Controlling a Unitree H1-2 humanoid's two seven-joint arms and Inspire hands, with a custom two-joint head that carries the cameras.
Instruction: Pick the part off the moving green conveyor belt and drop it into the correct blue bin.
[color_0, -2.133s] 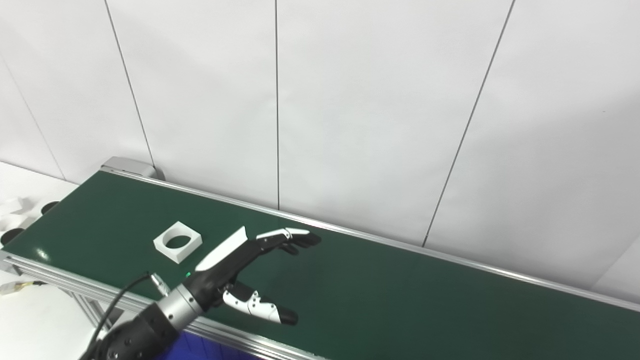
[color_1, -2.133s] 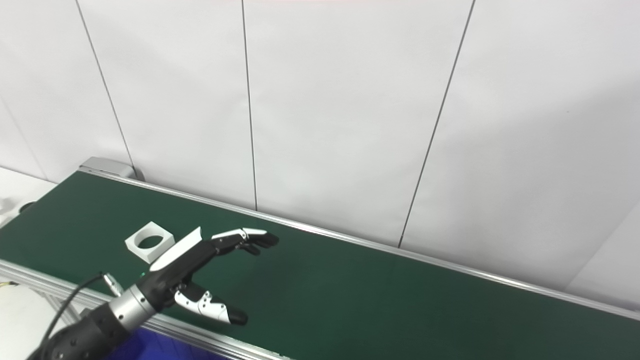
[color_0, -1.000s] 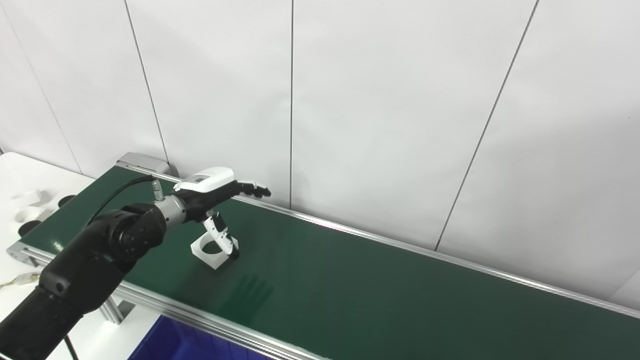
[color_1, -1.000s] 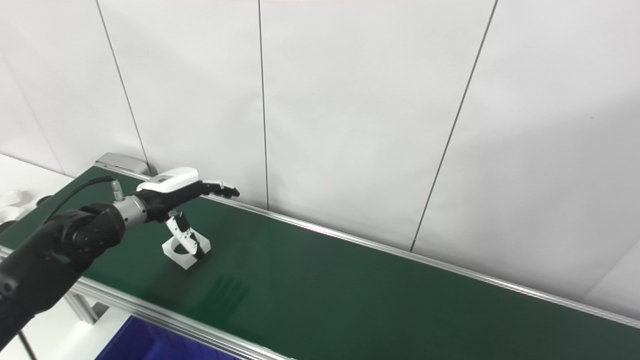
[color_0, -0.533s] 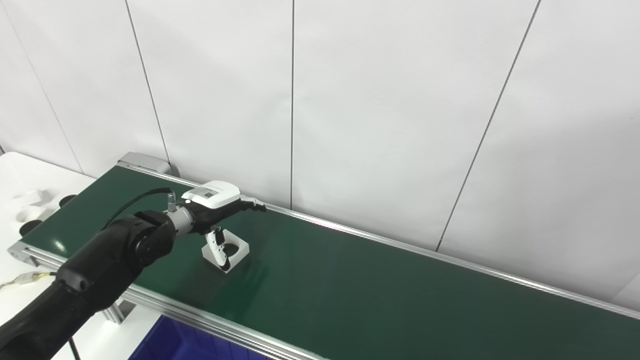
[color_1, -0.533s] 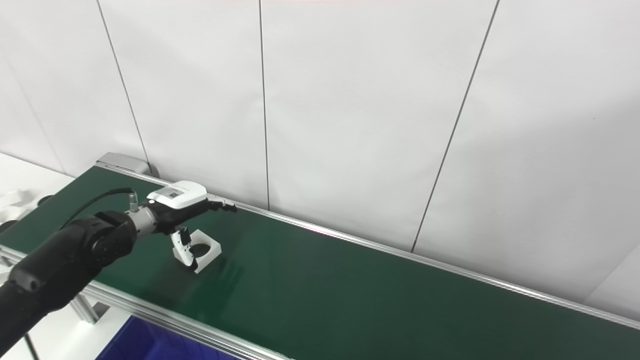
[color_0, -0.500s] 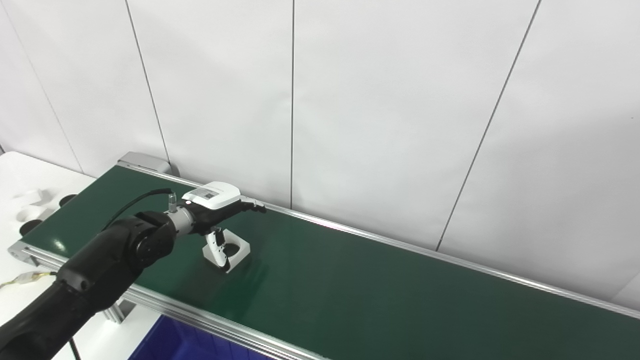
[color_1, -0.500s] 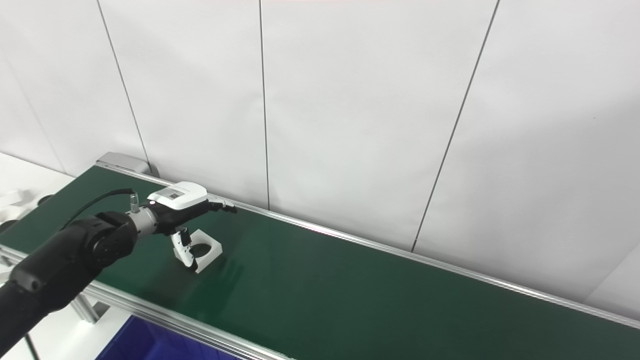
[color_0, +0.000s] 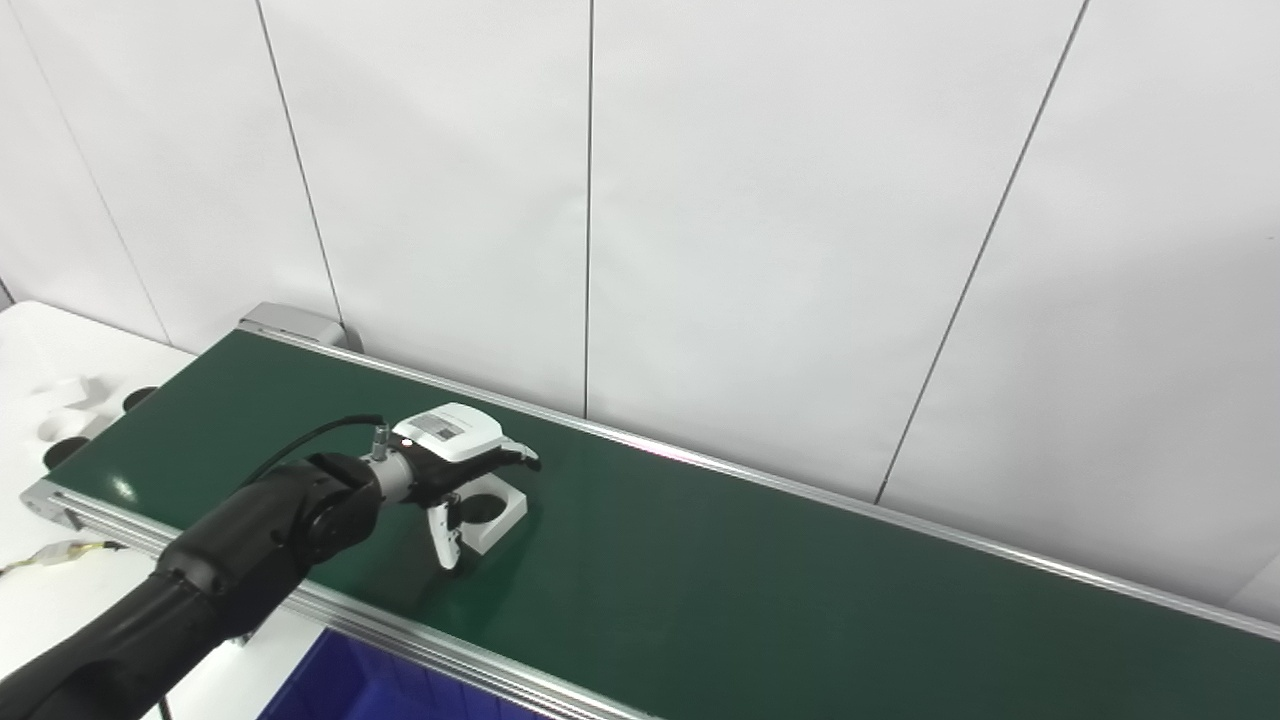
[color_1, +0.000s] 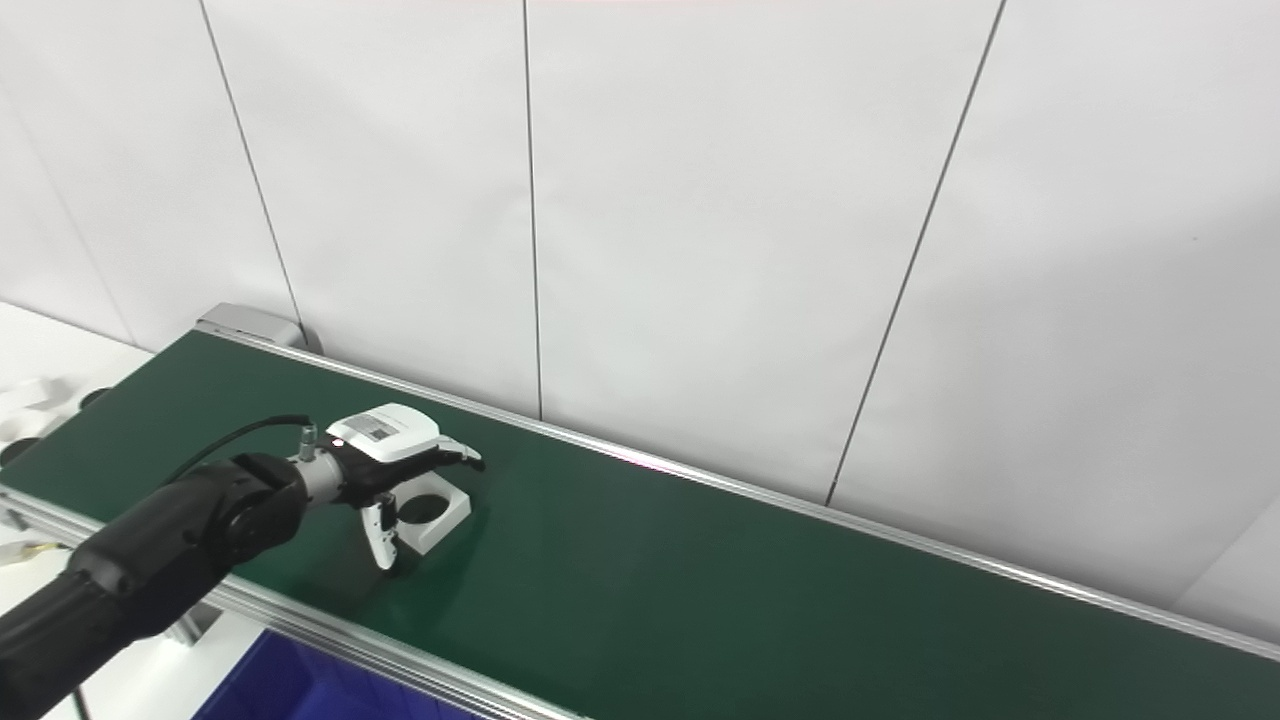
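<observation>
Grasp under way, not finished: left robot hand sits over the white square part on the green belt, fingers half-curled around it, part not lifted. Lift and drop into blue bin remain.

a wall of smooth white panels, divided by thin dark vertical seams, is seen behind everything. a white tabletop is glimpsed at far left. soft, even light is cast throughout.
</observation>
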